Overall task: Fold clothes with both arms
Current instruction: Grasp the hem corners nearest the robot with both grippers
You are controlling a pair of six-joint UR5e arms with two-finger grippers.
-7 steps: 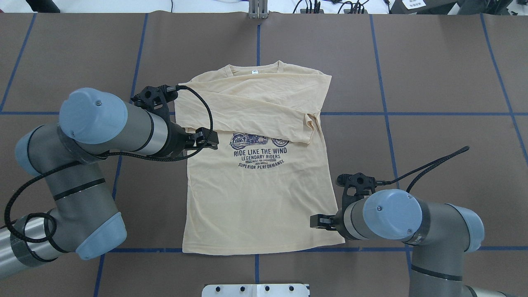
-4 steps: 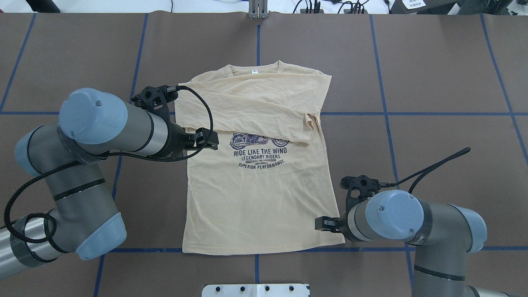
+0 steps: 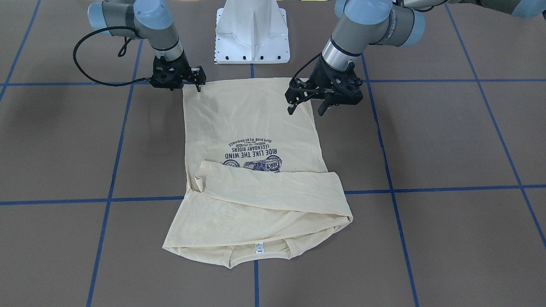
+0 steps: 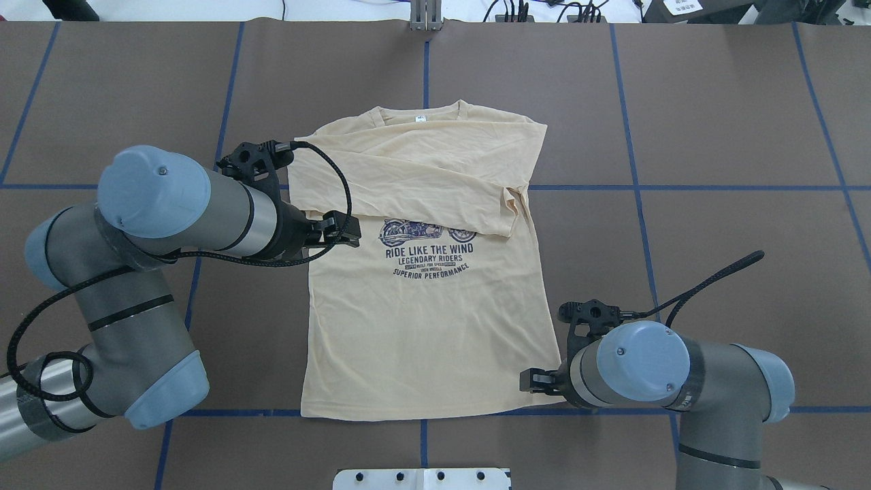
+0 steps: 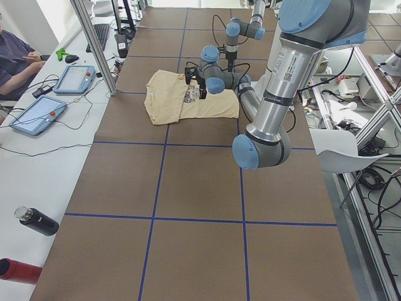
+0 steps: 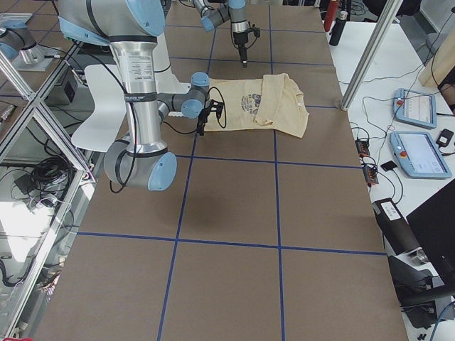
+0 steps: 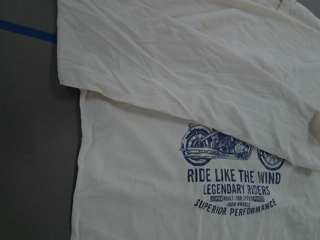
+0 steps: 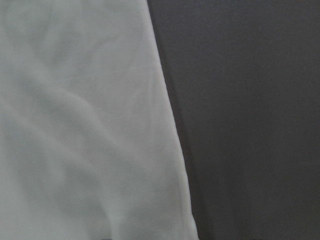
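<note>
From the front, the shirt (image 3: 251, 119) lies flat on the tabletop (image 3: 426, 140), a sleeve folded across; the left gripper (image 3: 306, 110) is spread, empty, above its edge. Overhead, the right gripper (image 4: 533, 380) sits at the hem corner; can't tell its jaws. Thin, limp cloth, I'd guess: pinch corners.

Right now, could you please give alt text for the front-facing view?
A cream shirt lies on a table, sleeves folded in. The left gripper is open at its side edge; the right gripper is at a hem corner.
</note>
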